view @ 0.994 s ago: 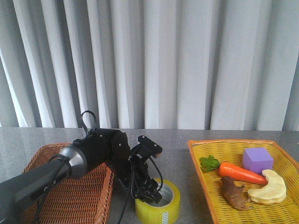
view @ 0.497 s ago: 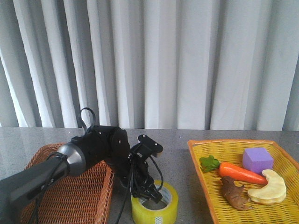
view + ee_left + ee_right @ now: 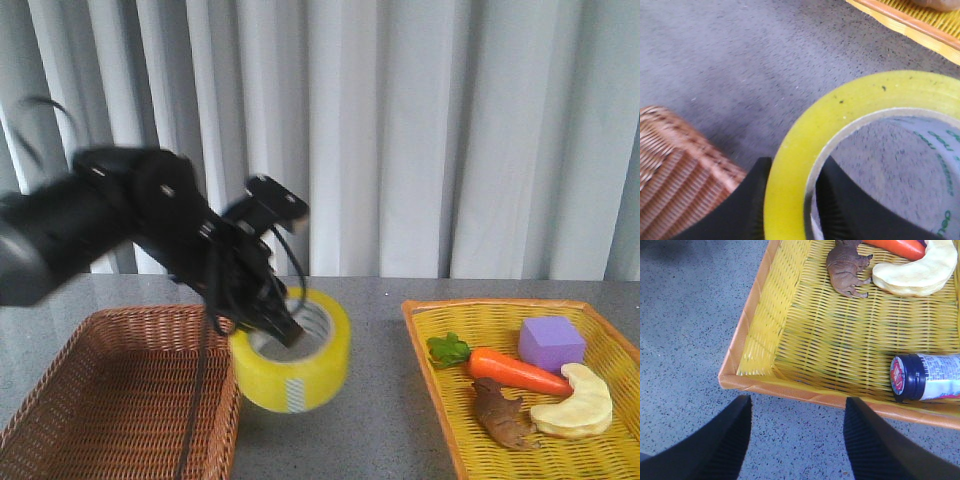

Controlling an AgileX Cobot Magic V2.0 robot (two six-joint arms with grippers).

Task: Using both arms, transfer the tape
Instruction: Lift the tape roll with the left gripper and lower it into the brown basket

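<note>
Aloft, left gripper (image 3: 283,330) pinching tape (image 3: 291,351) wall, apparently firmly

A pale grey-white curtain (image 3: 420,130) hangs in long vertical folds across the whole far side of the scene, reaching down to the far edge of the counter (image 3: 370,420). The counter is grey and finely speckled, with a dull, matte surface. Light is soft and even, leaving only faint shadows in the curtain folds. No wall, floor or window shows past the curtain.
</note>
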